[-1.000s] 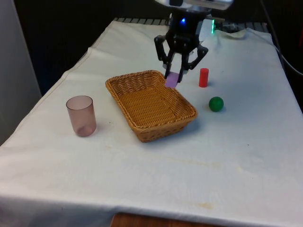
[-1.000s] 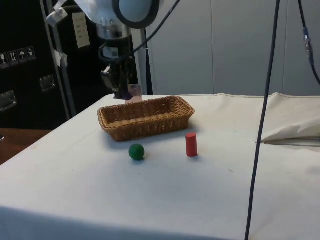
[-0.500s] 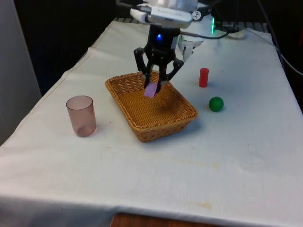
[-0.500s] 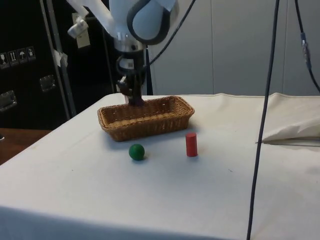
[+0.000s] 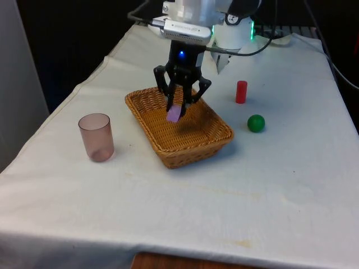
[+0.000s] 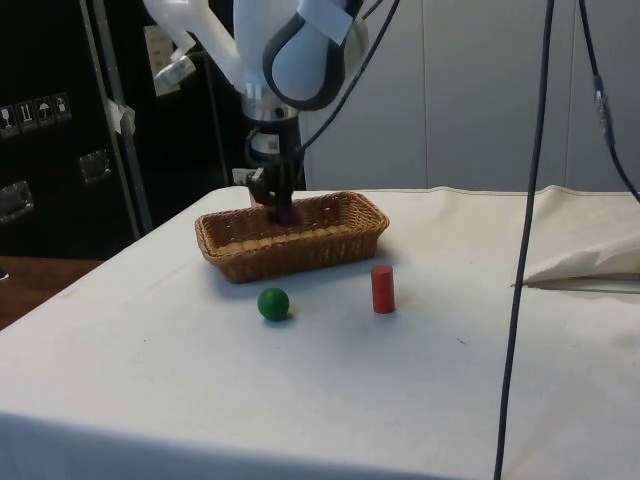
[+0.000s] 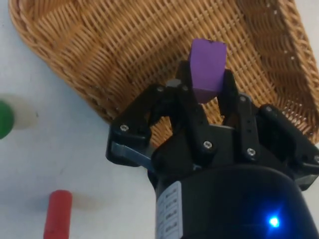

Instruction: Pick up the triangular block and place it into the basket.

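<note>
A purple block is held pinched in the pincer just above the basket floor. If released off-centre, it could be bounced towards the low rim.

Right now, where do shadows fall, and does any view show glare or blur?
Front view: the gripper and purple block throw a soft dark shadow on the basket floor toward the front view's right. Side view: light is even, with faint shadows under the green ball and red cylinder. Wrist view: the weave looks crisp; no glare.
</note>
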Tool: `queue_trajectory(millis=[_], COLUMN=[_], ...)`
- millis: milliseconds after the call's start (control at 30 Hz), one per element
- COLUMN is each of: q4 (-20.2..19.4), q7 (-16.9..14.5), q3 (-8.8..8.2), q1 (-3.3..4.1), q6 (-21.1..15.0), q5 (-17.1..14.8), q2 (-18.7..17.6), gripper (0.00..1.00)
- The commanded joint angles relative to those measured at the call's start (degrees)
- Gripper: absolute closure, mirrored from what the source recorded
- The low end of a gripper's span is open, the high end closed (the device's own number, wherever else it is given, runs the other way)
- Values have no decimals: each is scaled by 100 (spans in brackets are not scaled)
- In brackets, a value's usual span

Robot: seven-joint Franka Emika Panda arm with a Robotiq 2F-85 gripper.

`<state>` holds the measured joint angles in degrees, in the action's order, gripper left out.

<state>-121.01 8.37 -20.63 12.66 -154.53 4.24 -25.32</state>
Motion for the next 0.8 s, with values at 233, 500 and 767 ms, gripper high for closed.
queue_trajectory(millis=[233, 500, 767], q4=[-17, -34, -34], q7=[-11, 0, 0], q3=[34, 23, 17], q1=[-29, -17, -17], q6=[-235, -223, -223], q5=[-80, -69, -63], q2=[-178, -155, -149], gripper=[67, 30, 0])
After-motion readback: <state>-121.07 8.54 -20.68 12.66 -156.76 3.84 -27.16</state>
